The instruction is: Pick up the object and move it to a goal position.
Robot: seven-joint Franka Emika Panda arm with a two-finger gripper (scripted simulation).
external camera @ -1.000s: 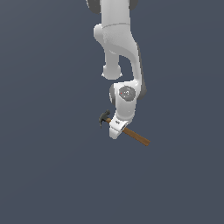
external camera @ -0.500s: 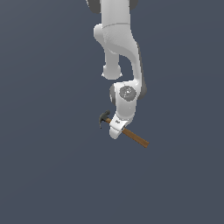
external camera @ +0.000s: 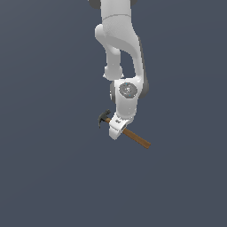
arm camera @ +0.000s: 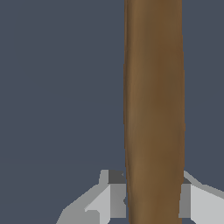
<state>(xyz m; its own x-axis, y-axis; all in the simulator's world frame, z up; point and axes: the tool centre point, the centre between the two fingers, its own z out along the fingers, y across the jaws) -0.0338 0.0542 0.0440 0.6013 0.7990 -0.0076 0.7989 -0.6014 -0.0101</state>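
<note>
The hammer [external camera: 133,135] has a brown wooden handle and a dark claw head [external camera: 104,118] that points to the exterior view's left. My gripper [external camera: 116,131] reaches down over the handle close behind the head and hides that part of it. In the wrist view the handle [arm camera: 154,109] fills the space between my two fingers [arm camera: 107,197], which press against both of its sides. The gripper [arm camera: 153,199] is shut on the handle. Whether the hammer touches the floor cannot be told.
The plain dark grey floor [external camera: 48,177] surrounds the hammer on all sides. The white arm [external camera: 119,53] comes down from the top of the exterior view. No goal marker shows.
The arm and hammer have shifted very slightly; the wrist has risen a little. The grip on the handle looks the same.
</note>
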